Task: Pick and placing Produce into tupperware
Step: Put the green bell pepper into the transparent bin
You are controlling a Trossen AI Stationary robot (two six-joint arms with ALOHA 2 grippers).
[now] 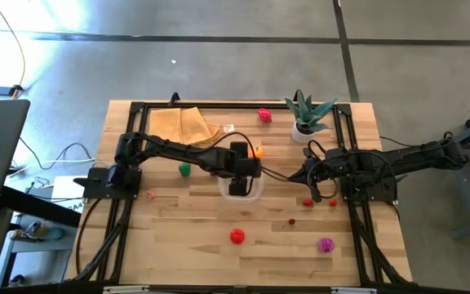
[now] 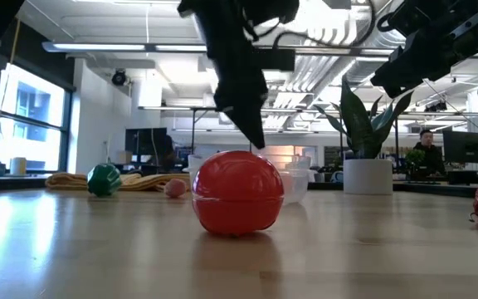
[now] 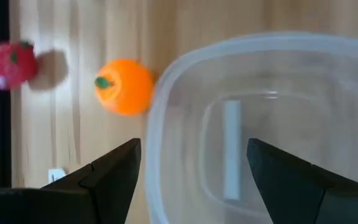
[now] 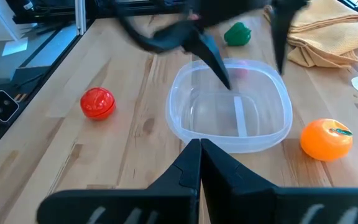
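The clear tupperware [image 1: 254, 194] stands mid-table with nothing in it [image 4: 229, 109]. My left gripper [image 3: 191, 162] hangs open just above it, holding nothing; in the right wrist view its two fingers [image 4: 219, 62] show over the container's far part. An orange piece [image 3: 124, 86] rests on the wood beside the container's rim, with a red piece [image 3: 10, 64] farther off. My right gripper [image 4: 199, 152] waits shut at the table's right [image 1: 315, 175]. Other produce lies scattered: a green piece [image 1: 184, 169], a red ball [image 1: 237, 236] and a magenta piece [image 1: 325, 244].
A folded tan cloth [image 1: 182, 124] lies at the far left and a potted plant [image 1: 304, 118] at the far right. Small red pieces [image 1: 308, 202] lie below my right gripper, and a small pink one [image 1: 151, 194] by the left base. A black frame [image 1: 133, 110] borders the table.
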